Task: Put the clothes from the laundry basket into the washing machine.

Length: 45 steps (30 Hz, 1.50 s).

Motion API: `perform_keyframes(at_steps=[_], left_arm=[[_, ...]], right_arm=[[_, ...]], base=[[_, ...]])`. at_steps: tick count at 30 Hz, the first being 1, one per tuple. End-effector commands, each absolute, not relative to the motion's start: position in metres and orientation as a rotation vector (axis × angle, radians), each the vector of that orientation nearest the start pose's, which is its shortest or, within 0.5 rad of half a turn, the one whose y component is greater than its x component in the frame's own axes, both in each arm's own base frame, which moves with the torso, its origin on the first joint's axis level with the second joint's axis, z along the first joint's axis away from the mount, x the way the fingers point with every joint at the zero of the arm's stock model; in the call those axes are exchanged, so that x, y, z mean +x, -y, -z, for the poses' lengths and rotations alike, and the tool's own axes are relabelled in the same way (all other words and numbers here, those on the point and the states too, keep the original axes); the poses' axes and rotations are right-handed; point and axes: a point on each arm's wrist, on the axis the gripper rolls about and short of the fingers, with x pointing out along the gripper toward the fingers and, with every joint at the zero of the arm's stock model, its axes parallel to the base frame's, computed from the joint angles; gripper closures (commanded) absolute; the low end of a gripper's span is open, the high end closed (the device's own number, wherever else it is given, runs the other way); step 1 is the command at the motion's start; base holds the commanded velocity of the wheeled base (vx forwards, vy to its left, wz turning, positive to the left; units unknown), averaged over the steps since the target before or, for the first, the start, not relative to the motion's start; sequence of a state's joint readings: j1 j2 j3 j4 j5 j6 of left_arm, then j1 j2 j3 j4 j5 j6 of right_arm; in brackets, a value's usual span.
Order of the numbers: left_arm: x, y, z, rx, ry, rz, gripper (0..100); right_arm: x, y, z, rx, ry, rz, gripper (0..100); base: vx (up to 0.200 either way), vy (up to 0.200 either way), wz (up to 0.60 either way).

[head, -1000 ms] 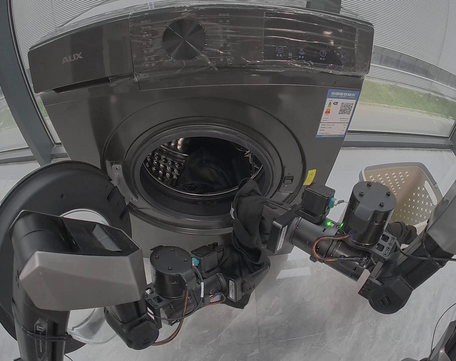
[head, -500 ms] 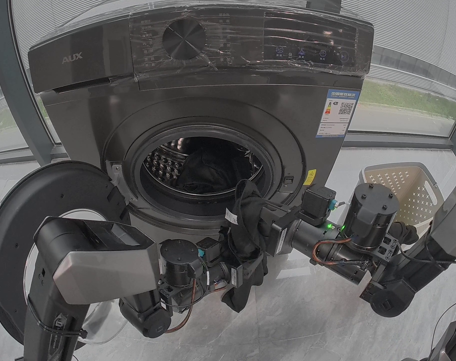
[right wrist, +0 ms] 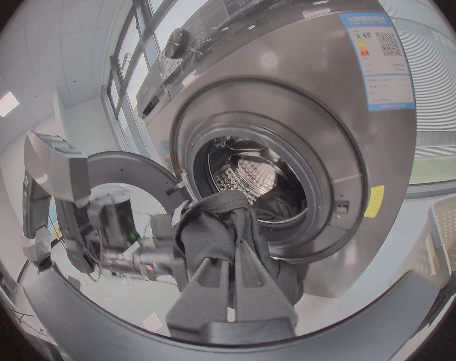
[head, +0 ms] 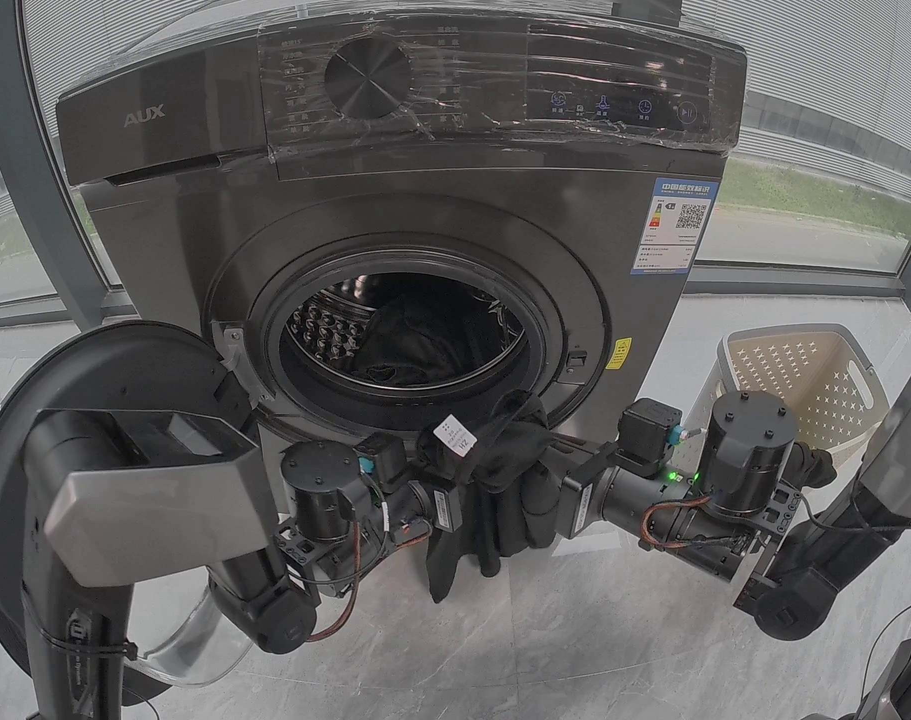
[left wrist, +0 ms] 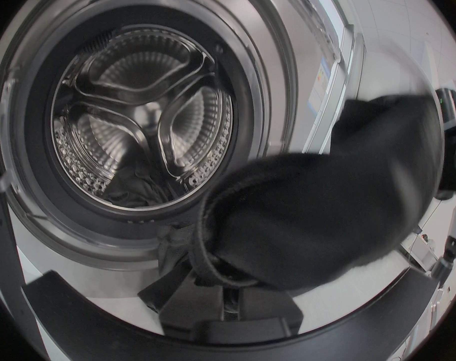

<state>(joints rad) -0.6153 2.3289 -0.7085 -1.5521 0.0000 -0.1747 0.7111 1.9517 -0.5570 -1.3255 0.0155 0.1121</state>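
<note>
where the black garment [head: 495, 467] hangs: just below the washing machine [head: 395, 202] mouth
left gripper [left wrist: 229, 293]: closed on the cloth
right gripper [right wrist: 233, 264]: pinched tight on it
laundry basket [head: 810, 367]: right of the machine

The washing machine [head: 175, 242] has a smooth grey metal front with a soft shine, and its drum [left wrist: 137, 101] is bright perforated steel. The black garment [head: 510, 452] is matt cloth; the laundry basket [head: 805, 372] is pale perforated plastic.

Blue-edged label [head: 673, 224] on washing machine [head: 175, 242]; yellow sticker [head: 618, 353].
</note>
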Motion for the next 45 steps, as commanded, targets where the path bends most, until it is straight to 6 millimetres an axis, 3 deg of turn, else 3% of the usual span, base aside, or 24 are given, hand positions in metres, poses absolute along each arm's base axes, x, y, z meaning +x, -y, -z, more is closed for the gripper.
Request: perform_keyframes(at_steps=[1,5,9,10,16,19,24,32,45], left_arm=[[0.289,0.205,-0.076,-0.182,-0.038,0.615,100],[0.276,0.197,-0.098,-0.218,-0.008,0.622,100],[0.267,0.191,-0.107,-0.236,0.0,0.623,100],[0.264,0.188,-0.11,-0.243,0.001,0.624,100],[0.254,0.18,-0.108,-0.247,-0.032,0.61,100],[0.25,0.177,-0.114,-0.254,-0.015,0.601,100],[0.227,0.169,-0.13,-0.308,-0.005,0.623,100],[0.198,0.152,-0.118,-0.269,-0.087,0.585,100],[0.194,0.145,-0.103,-0.152,-0.121,0.491,100]], right_arm=[[0.239,-0.2,-0.099,0.058,-0.17,-0.701,100],[0.235,-0.196,-0.092,0.046,-0.204,-0.698,100],[0.235,-0.197,-0.089,0.042,-0.213,-0.699,100],[0.234,-0.198,-0.089,0.042,-0.213,-0.702,0],[0.231,-0.198,-0.086,0.038,-0.227,-0.709,0],[0.227,-0.194,-0.083,0.028,-0.248,-0.707,0],[0.216,-0.179,-0.067,0.011,-0.325,-0.682,0],[0.224,-0.155,-0.052,0.005,-0.39,-0.538,0],[0.229,-0.16,-0.047,0.048,-0.354,-0.517,0]], base=[[0.0,0.0,0.0],[0.0,0.0,0.0],[0.0,0.0,0.0],[0.0,0.0,0.0],[0.0,0.0,0.0],[0.0,0.0,0.0],[0.0,0.0,0.0],[0.0,0.0,0.0],[0.015,0.0,0.0]])
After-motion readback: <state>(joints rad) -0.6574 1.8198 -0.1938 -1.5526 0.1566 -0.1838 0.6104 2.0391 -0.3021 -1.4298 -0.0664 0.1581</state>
